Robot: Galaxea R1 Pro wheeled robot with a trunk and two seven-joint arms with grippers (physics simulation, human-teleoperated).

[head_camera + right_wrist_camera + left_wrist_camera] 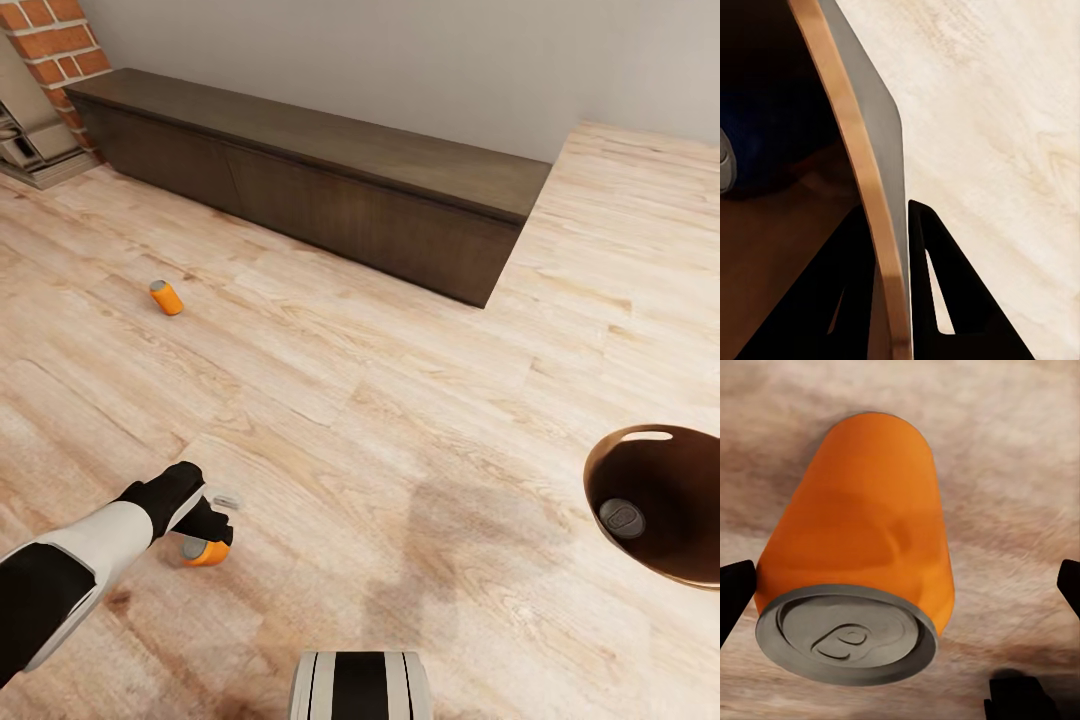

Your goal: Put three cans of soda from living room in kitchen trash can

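Note:
One orange soda can (pixel 205 551) stands upright on the wooden floor, silvery top toward me. My left gripper (pixel 214 524) hovers just over it and is open. In the left wrist view the orange can (pixel 862 540) stands between the two dark fingertips (pixel 735 596), which stand apart from it. A second orange can (pixel 166 297) stands farther off at the left. The trash can (pixel 600 470) is at the right edge, tan-brown inside, with a can's silvery top (pixel 622 518) at its bottom. My right gripper (pixel 896 300) is shut on the bin's wall (pixel 870 172); the dark blue can (pixel 765 135) lies inside.
A long dark low cabinet (pixel 330 180) runs along the grey wall at the back. The red brick fireplace (pixel 50 40) is at the top left corner. Wooden floor (pixel 400 400) spreads between the cans and the bin. The robot's base (pixel 360 685) shows at the bottom.

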